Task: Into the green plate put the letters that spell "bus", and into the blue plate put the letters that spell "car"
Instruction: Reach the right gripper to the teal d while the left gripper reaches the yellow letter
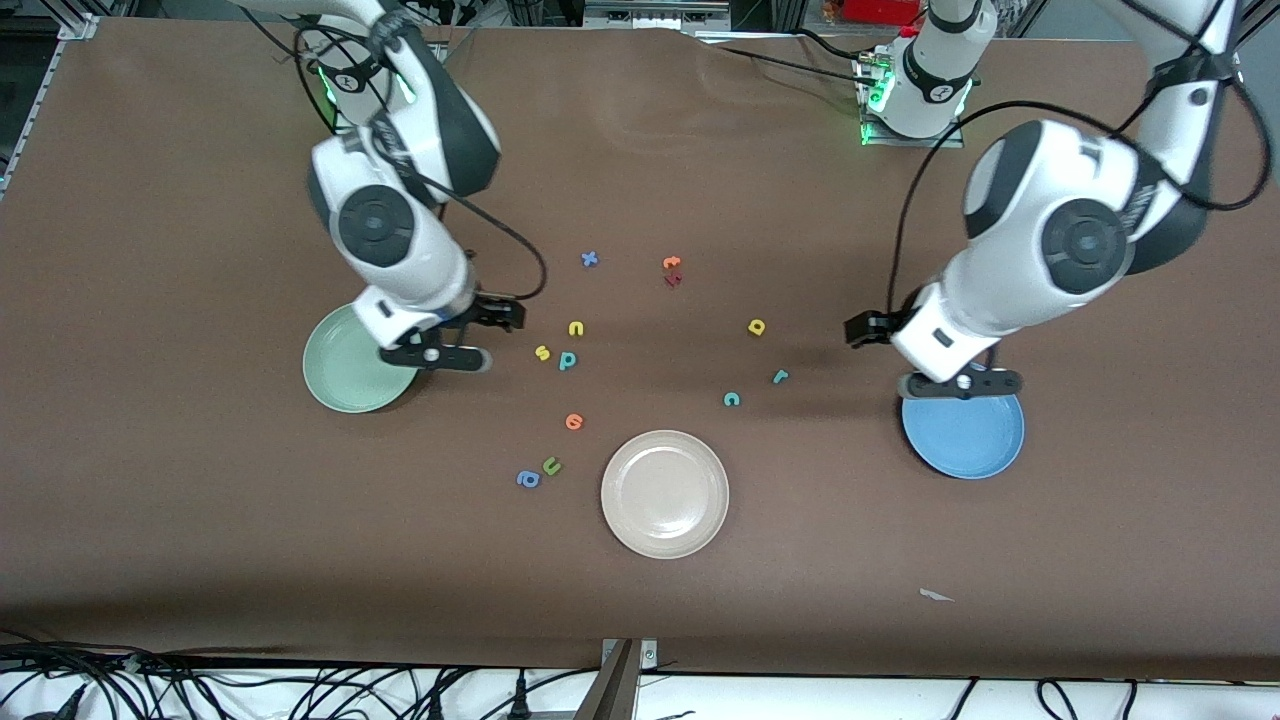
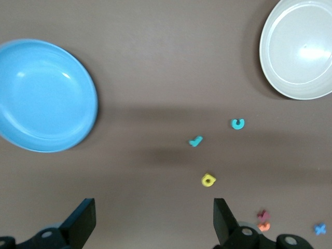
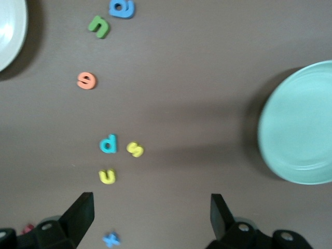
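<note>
I see both pincers wide open and empty: the left pincer (image 1: 958, 383) near the blue plate (image 1: 965, 445), the right pincer (image 1: 436, 356) near the green plate (image 1: 345, 375). On the table (image 1: 200, 500) between the plates lie the bus letters (image 1: 562, 345) and the car letters (image 1: 757, 365).

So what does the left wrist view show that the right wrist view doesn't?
Only the left wrist view: the blue plate, teal c, teal r, yellow a.
Only the right wrist view: the green plate, teal b, yellow s, yellow u, orange e, green u, blue a.
Both: the beige plate, blue x.
</note>
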